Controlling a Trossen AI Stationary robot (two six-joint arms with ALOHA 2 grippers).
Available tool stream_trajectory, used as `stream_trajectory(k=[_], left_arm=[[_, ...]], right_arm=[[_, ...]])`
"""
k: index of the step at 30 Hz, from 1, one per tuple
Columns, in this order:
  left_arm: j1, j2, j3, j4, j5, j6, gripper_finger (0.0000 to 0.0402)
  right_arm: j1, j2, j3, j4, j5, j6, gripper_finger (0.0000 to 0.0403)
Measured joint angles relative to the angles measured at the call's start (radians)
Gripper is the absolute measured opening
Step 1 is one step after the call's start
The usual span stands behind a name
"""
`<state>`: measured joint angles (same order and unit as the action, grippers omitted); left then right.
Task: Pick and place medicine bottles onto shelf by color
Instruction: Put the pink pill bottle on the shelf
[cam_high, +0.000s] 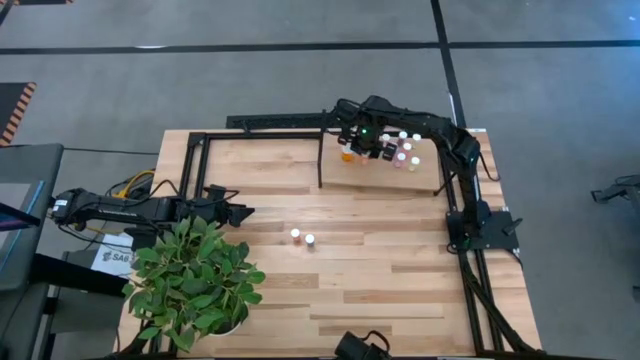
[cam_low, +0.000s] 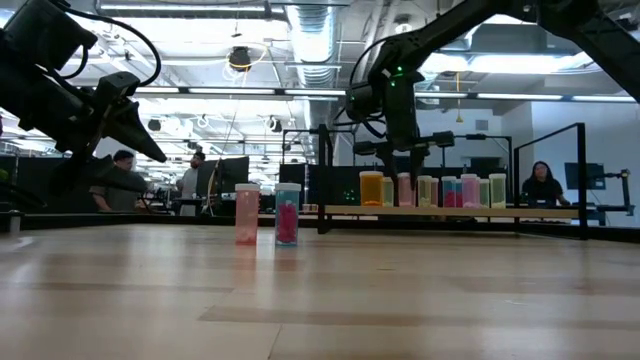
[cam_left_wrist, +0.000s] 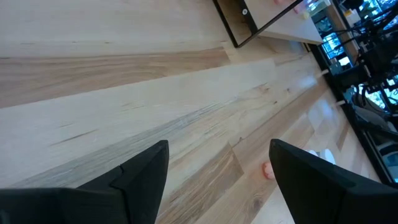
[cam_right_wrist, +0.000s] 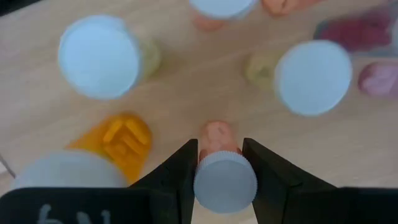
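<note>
The shelf (cam_high: 430, 178) stands at the table's far right and carries several white-capped vials (cam_low: 455, 190) and the larger orange bottle (cam_low: 371, 188). My right gripper (cam_high: 366, 142) is above the shelf's left part, shut on a pink-orange vial (cam_right_wrist: 217, 134) that stands next to the orange bottle (cam_right_wrist: 118, 140). Two more vials, one pink (cam_low: 246, 215) and one red (cam_low: 287, 215), stand upright on the tabletop near its middle (cam_high: 302, 238). My left gripper (cam_high: 240, 212) is open and empty over the table's left part, above the boards (cam_left_wrist: 217, 180). My right gripper pinches the pink-orange vial's white cap (cam_right_wrist: 225, 182) between its two fingers, one on each side. The fingers come from above, pointing down. The vial is upright, and its base (cam_low: 405, 204) is level with the other vials' bases on the shelf board.
A potted green plant (cam_high: 195, 280) stands at the table's near left, close to my left arm. Black frame bars (cam_high: 190, 160) run along the far left. People and desks show in the room beyond the table.
</note>
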<state>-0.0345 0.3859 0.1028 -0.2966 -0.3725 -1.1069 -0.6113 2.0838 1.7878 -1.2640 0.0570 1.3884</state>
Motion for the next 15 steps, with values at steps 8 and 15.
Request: stream_trajectory(k=[8,15], left_arm=[[0.000,0.000,0.000,0.000,0.000,0.000,0.0265],[0.000,0.000,0.000,0.000,0.000,0.000,0.0265]], right_arm=[[-0.004,0.000,-0.002,0.042,0.025,0.002,0.0144],[-0.005,0.000,-0.002,0.071,0.052,0.002,0.0145]])
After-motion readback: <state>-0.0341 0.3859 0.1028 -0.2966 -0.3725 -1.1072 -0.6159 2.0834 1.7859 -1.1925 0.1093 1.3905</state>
